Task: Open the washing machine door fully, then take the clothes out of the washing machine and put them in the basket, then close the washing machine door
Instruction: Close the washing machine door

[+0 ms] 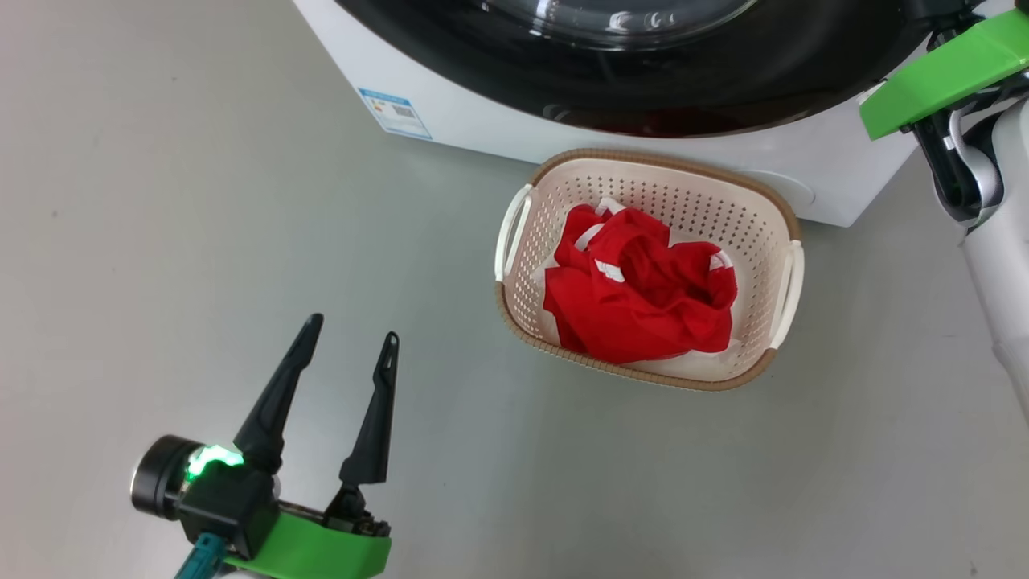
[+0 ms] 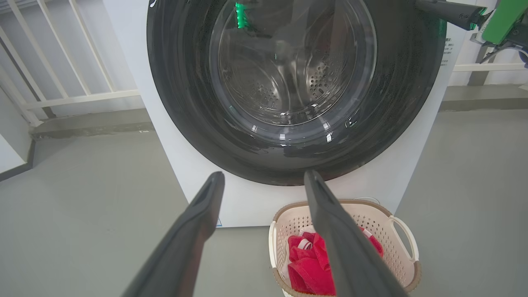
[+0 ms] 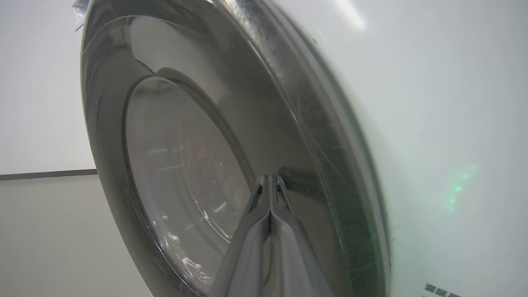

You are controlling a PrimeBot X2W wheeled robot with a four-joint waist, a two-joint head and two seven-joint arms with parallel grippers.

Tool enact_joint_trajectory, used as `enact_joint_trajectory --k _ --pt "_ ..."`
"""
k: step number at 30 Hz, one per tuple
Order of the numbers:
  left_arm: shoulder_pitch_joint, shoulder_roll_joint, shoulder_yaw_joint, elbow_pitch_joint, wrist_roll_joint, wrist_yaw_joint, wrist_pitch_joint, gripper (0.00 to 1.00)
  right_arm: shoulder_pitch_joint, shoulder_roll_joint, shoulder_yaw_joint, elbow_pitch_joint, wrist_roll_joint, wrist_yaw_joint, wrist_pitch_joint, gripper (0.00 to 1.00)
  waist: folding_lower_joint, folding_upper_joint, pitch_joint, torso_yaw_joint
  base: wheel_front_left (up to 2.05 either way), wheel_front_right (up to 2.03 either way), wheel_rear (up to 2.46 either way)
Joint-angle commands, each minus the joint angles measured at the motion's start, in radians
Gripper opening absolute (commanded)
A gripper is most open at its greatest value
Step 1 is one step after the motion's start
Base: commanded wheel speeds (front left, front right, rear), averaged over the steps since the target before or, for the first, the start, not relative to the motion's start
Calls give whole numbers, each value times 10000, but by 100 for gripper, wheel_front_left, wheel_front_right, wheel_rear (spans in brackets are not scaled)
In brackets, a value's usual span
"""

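red clothes (image 1: 643, 289) lie bunched in the basket (image 1: 659, 158) before the washing machine (image 1: 498, 121). the washing machine door (image 2: 177, 82), cut off on top, looks shut. left gripper (image 1: 352, 330) is spread wide; right gripper (image 3: 270, 180) is pressed together, maybe touching the black rim.

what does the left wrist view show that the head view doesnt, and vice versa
Left wrist view: the steel drum through the glass of the washing machine door, and a white railing in the background. Head view: the whole basket rim with both handles, and the black, green-lit base of the left gripper. Both: the door's black rim, the red clothes in the basket, and that gripper's jaws open.
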Motion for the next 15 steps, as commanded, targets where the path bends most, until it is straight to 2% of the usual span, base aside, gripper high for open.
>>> enact_joint_trajectory --k 1,10,11,13,14,15 --pt "-167 122 298 -175 -92 -54 -90 100 -388 -25 -291 -80 -109 -101 -61 0 0 -1 147 112 0 0 0" --pt "-261 122 434 -15 -16 -27 -90 100 -331 349 -671 -1 -523 -101 -61 0 0 -1 50 -29 0 0 0" --pt "-272 122 468 -3 -9 -14 -90 100 -251 389 -690 -33 -509 -101 -61 6 0 -1 4 -71 0 0 0" --pt "-268 122 530 25 -26 -6 -90 100 -40 485 -735 -126 -470 -101 -61 40 0 -1 -101 -164 0 0 0" --pt "-253 122 564 47 -69 -7 -90 100 75 534 -742 -190 -455 -101 -61 51 0 -1 -155 -220 0 0 0" --pt "-230 122 610 79 -133 -2 -90 100 200 580 -736 -272 -443 -101 -61 85 0 -1 -214 -283 0 0 0"
